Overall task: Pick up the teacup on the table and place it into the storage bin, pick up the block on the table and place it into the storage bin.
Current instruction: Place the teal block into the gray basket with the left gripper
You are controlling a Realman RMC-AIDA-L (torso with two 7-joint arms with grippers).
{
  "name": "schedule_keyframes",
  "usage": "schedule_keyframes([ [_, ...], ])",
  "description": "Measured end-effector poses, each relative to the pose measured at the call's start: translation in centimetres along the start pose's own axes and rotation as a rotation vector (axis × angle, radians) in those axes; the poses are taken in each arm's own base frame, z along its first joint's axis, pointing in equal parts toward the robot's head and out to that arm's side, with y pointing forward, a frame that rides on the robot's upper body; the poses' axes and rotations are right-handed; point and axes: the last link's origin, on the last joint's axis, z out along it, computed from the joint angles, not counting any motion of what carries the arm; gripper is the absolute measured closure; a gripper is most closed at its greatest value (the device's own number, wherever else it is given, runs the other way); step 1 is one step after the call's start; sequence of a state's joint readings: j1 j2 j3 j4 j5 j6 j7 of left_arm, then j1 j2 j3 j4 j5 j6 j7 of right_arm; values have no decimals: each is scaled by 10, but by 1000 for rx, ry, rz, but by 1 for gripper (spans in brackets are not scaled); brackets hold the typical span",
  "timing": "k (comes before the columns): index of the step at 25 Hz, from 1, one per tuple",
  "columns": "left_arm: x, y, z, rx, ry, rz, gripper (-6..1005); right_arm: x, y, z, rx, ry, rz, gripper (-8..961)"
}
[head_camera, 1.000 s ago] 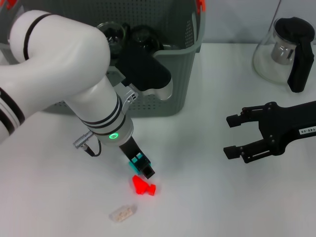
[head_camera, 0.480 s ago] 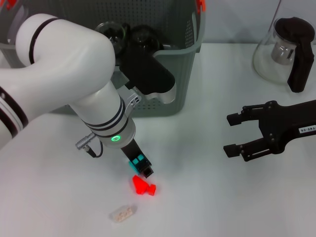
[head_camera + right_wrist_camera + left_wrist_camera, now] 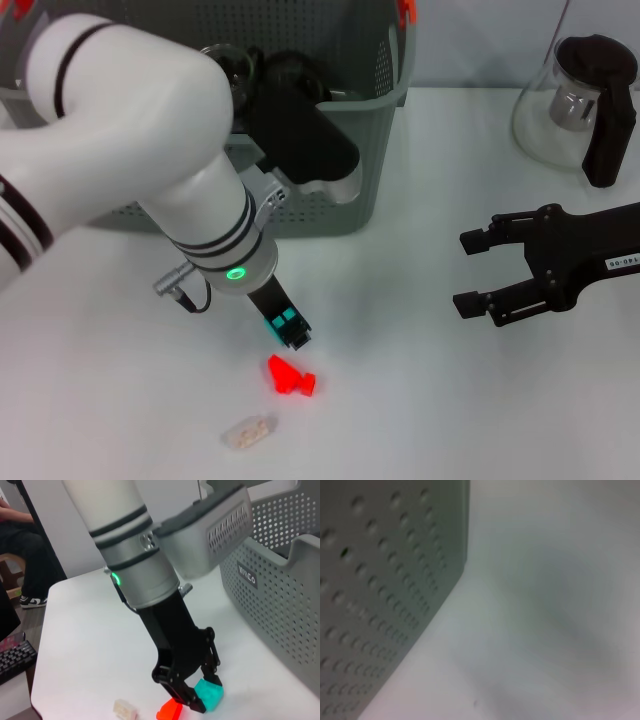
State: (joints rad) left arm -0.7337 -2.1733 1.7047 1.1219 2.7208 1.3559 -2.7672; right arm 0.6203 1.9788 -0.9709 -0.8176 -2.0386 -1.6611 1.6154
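Since a second ago, your left gripper has lifted a little, up and away from the red block, carrying the teal block with it. In the right wrist view you can see its black fingers closed around that teal block, which hangs just above the white table. The red block lies on the table directly below and just beside the held one, not touching it as far as you can tell. A small pale, translucent piece rests on the table near the red block, on the side closer to the robot.

The storage bin, a grey-green perforated basket with an orange clip at its rim, stands behind the left arm. Dark glassware shows inside it, partly hidden by the arm, so you cannot tell which piece is the teacup. The left wrist view shows only the bin's perforated wall and bare tabletop.

Your right gripper hovers over the table well off to the right, its jaws spread wide and holding nothing. A glass pot with a black handle stands at the far right of the table.
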Motion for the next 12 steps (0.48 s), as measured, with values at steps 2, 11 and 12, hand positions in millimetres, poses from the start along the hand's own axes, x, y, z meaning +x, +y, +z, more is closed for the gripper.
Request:
schedule_keyframes([
  [2,1,-1,-10,-21,17,-8,591,0,0,0,0,0,2,26],
  [11,-3,-27,-105,-258,416,-114,589,4,1,-4,3,5,11,26],
  [12,-5,-34,-112,-257,453,-130,588,4,0,-4,3,5,11,26],
])
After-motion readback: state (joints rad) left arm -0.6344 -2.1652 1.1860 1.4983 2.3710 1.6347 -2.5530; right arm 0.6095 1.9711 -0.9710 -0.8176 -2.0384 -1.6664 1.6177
